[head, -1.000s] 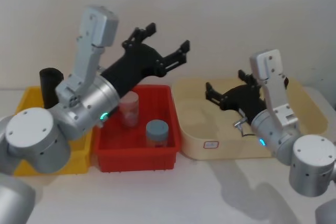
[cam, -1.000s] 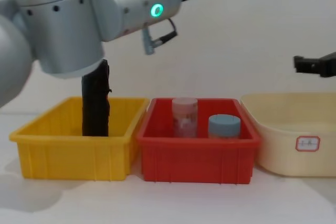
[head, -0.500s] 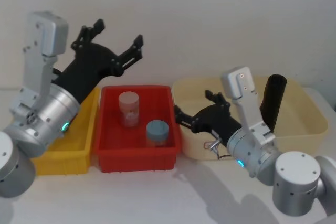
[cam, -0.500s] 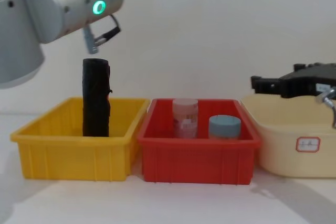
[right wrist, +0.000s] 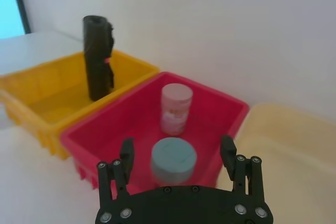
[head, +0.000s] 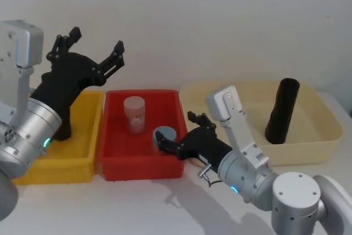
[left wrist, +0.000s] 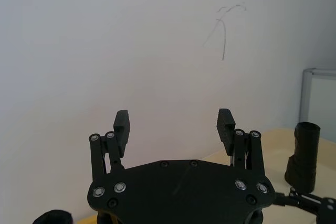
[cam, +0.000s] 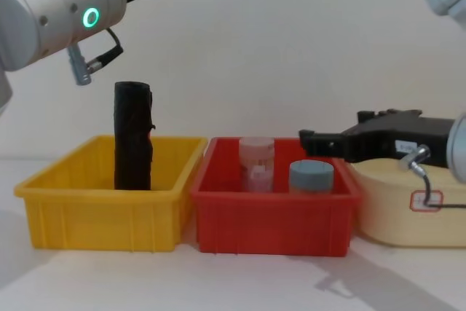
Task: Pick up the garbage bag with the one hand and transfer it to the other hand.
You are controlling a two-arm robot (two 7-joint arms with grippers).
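The garbage bag, a tall black roll, stands upright in the yellow bin and rises well above its rim. In the right wrist view the garbage bag stands at the far side of that bin. My left gripper hangs open high above the yellow bin, fingers spread toward the wall, empty and well clear of the roll; the left wrist view shows the left gripper against bare wall. My right gripper is open and empty, low over the red bin's right front part, just above the blue-lidded jar.
The red bin in the middle holds a pink jar and the blue-lidded jar. A cream tub at the right holds a second black roll, upright. A white wall stands close behind all three containers.
My left arm has swung left, from above the red bin to above the yellow bin. My right arm has moved left from above the cream tub to over the red bin, uncovering the roll there.
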